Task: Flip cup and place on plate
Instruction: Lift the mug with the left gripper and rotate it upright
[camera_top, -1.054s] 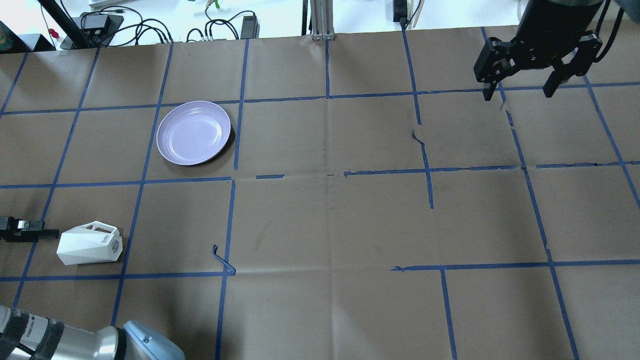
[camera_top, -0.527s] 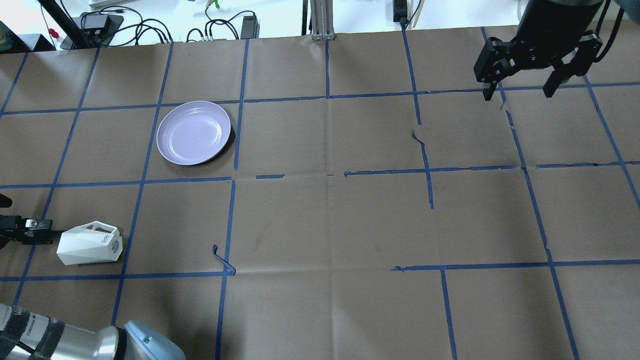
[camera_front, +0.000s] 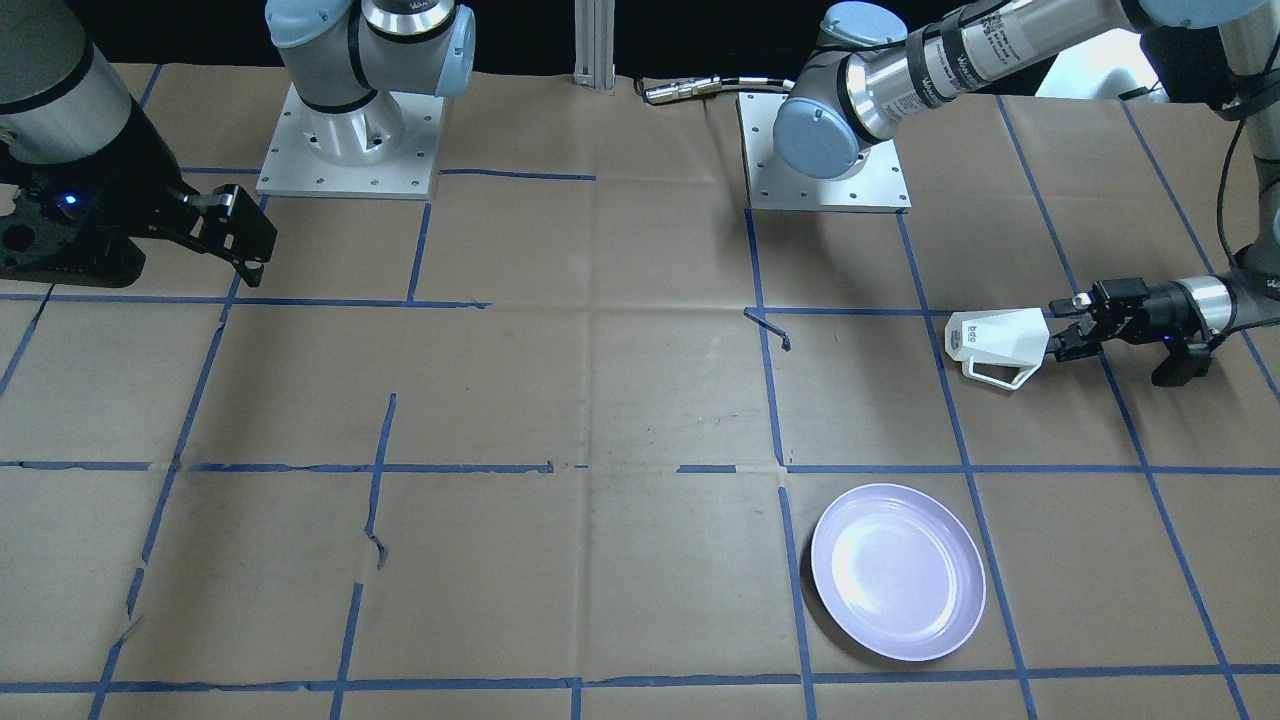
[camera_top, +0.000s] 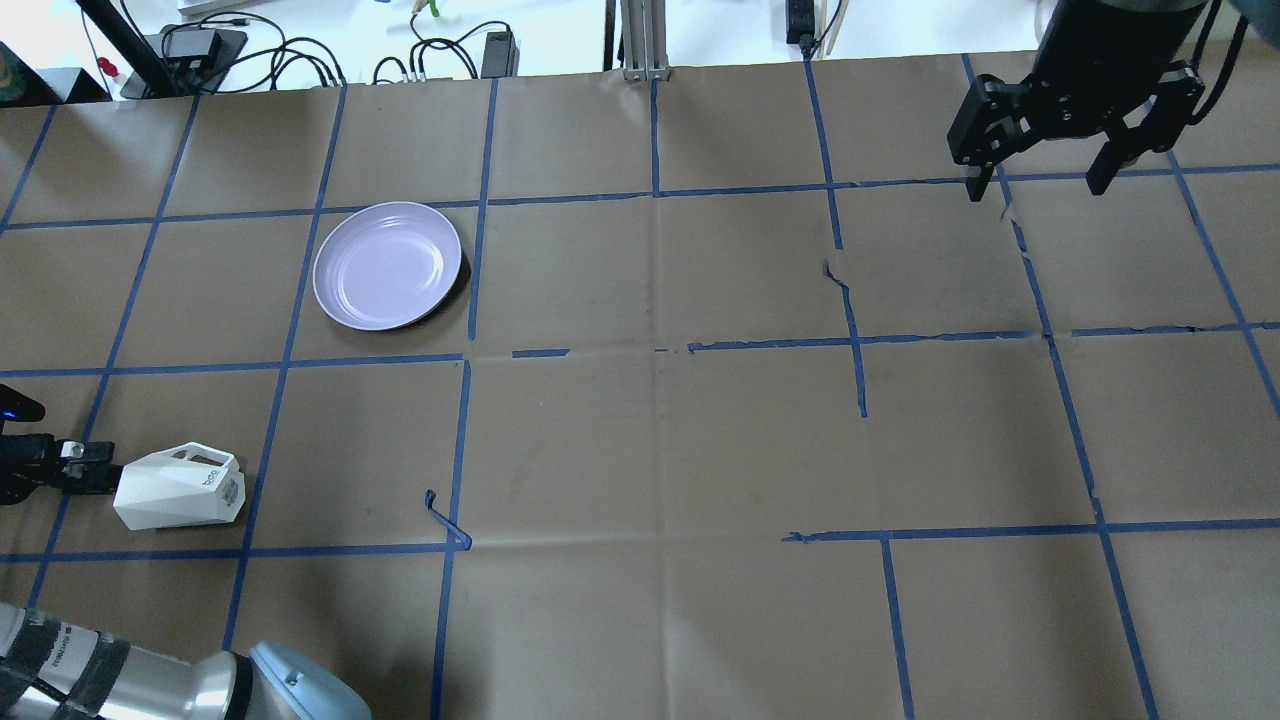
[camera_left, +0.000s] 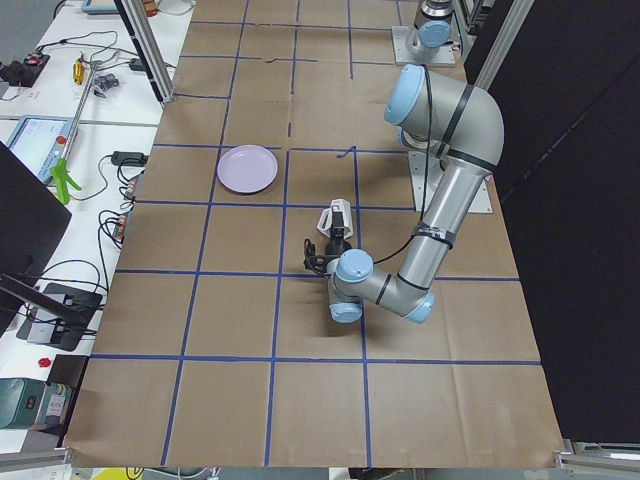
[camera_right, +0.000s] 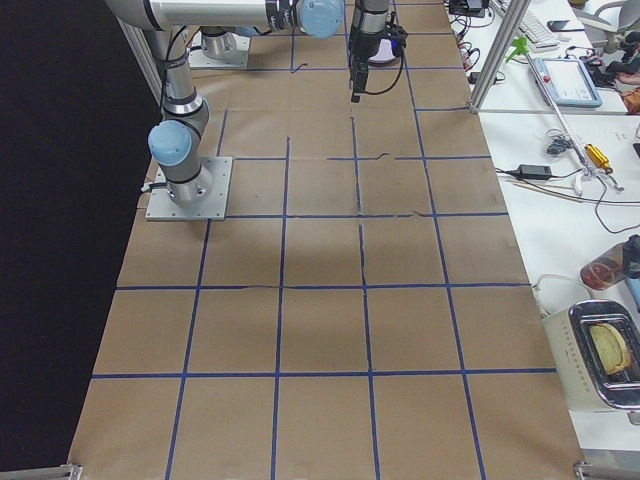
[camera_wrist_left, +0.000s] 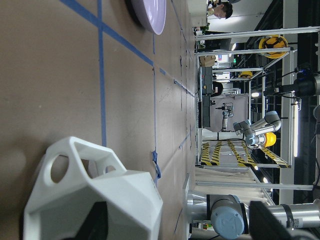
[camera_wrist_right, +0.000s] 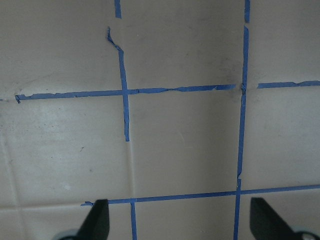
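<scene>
The white faceted cup (camera_top: 180, 490) lies on its side at the table's near left, handle (camera_front: 1000, 377) on the side toward the plate. Its mouth faces my left gripper (camera_top: 88, 470). That gripper is open and level with the table. In the left wrist view one finger (camera_wrist_left: 95, 222) overlaps the cup (camera_wrist_left: 100, 190) at its rim, the other stands clear to the side. The lavender plate (camera_top: 387, 265) lies flat and empty further out. My right gripper (camera_top: 1036, 187) is open and empty, hanging above the far right.
Brown paper with blue tape grid lines covers the table (camera_top: 660, 450). A loose curl of tape (camera_top: 445, 520) sticks up right of the cup. Cables and power supplies (camera_top: 300, 55) lie beyond the far edge. The arm bases (camera_front: 345, 140) stand at the robot's side.
My left gripper has moved right along the table and now reaches the cup's mouth. The cup, the plate and the right arm have not moved.
</scene>
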